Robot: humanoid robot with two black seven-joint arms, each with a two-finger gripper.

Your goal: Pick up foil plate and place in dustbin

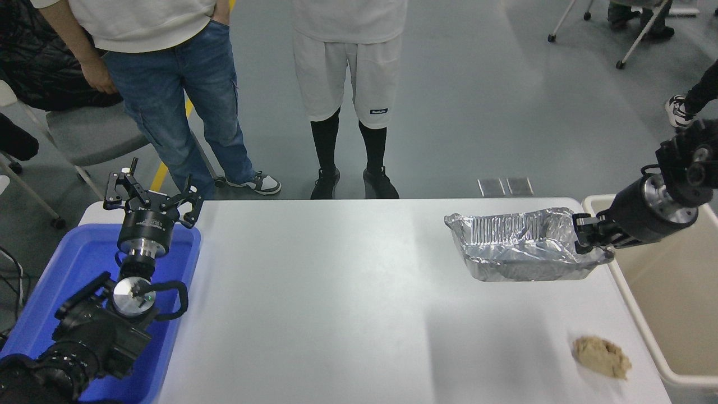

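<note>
Now shiny silver rectangular foil plate hangs clear of white worktop, tilted, near right edge, just beside large beige plastic dustbin; right pincer pinching its right-hand crinkled rim; left pincer parked lower left over blue plastic tub, fingers spread. Judgement: plate very light, thin, crushes and bends easily, rim slick; hold on rim edge adequate, firm squeeze would dent; swing could twist it. Tan crumpled paper wad lies apart, nearer camera.
</note>
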